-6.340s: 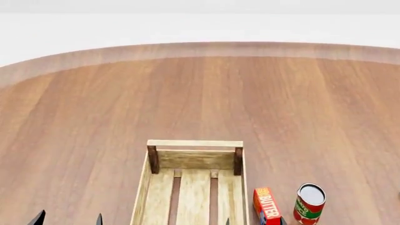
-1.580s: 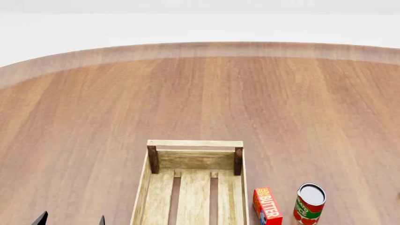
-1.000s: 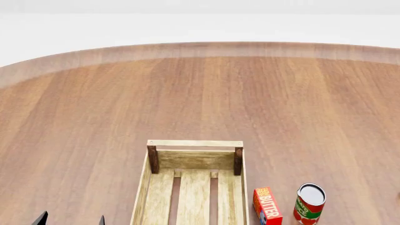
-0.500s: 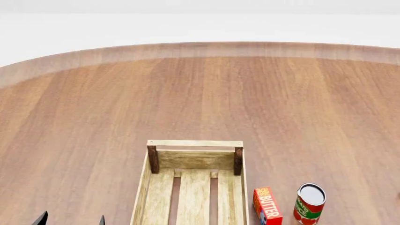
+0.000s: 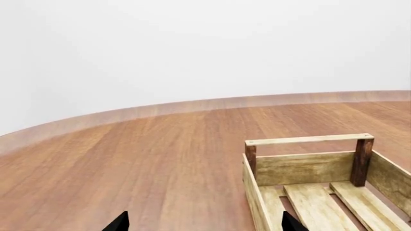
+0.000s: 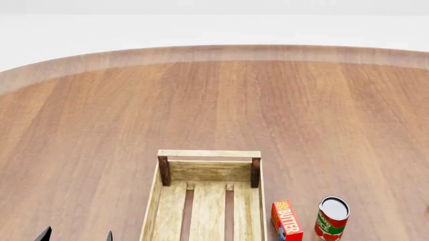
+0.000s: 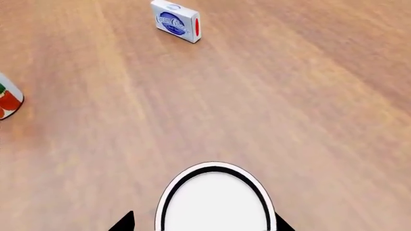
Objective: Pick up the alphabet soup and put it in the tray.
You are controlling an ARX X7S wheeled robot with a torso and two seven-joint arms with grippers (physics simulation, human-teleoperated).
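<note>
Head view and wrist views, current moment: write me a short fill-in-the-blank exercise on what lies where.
1. In the head view, the butter box stands between the tray and the ____-and-green can.
2. The inside of the tray holds ____ cans.
3. In the right wrist view, the round lid between the right gripper's tips is ____ in colour.
4. The small box in that view bears a ____ oval.

Missing words: red; no; white; blue
</note>
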